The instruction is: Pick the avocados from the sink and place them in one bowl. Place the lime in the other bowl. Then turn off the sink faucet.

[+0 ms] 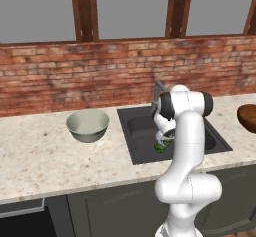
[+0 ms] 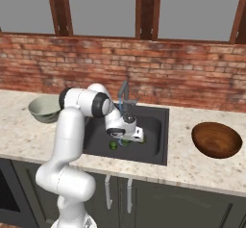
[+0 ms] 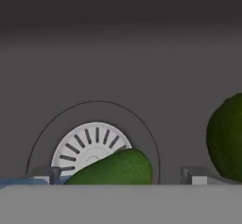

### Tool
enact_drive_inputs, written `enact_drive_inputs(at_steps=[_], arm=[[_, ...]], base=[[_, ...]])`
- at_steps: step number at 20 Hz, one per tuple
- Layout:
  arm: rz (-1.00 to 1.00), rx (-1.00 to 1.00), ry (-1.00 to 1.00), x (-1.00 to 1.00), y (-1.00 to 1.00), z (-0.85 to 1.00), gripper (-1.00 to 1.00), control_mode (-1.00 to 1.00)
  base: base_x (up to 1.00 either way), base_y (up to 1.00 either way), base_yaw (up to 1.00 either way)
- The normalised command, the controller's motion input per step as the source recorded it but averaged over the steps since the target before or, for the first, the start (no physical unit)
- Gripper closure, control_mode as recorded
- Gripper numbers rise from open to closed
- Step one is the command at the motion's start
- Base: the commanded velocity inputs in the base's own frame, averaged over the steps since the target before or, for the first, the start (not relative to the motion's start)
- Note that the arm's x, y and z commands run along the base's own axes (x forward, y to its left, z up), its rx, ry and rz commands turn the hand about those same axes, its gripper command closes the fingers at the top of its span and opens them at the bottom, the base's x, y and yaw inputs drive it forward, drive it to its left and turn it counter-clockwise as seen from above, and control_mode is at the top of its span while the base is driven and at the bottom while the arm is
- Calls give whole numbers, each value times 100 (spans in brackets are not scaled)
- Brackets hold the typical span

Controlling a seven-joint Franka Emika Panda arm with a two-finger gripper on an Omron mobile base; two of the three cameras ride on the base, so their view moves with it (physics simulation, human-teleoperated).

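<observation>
A white robot arm reaches down into the sink (image 2: 153, 121), a dark basin set in a pale speckled counter (image 1: 45, 156) below a brick wall. Its gripper (image 3: 120, 175) hangs low over the basin floor with the jaws spread wide and nothing held between them.

In the hand view, one avocado (image 3: 116, 168) lies directly between the two fingertips (image 3: 45, 175), partly covering the white round drain (image 3: 87, 142). Its long axis runs roughly across the gap from one fingertip toward the other, tilted slightly upward at one end. So the jaws would close along its length rather than across its narrow waist, which may call for a turn of the wrist.

A second green fruit (image 3: 227, 138) sits outside the far fingertip, near the view's edge; it looks like another avocado, though too little shows to be sure.

From the base views, small green fruits (image 2: 113, 145) rest near the sink's front edge under the hand. The pale green bowl (image 1: 87, 125) stands on the counter left of the sink, the brown bowl (image 2: 216, 140) on the right. The faucet (image 2: 124, 95) rises at the sink's back edge.
</observation>
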Motion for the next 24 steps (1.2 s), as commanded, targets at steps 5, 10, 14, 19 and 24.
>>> enact_drive_inputs(at_steps=[5,10,14,19,24], arm=[[-12,0,0,-5,-2,-20,-100,-100],[-15,0,1,-25,-2,-18,-100,-100],[-11,0,0,-28,0,-8,-100,-100],[-9,0,0,-8,5,-16,100,-100],[-1,0,-2,0,0,-40,100,-100]], base=[[0,0,0],[0,0,0],[0,0,0],[0,0,0],[0,0,0]])
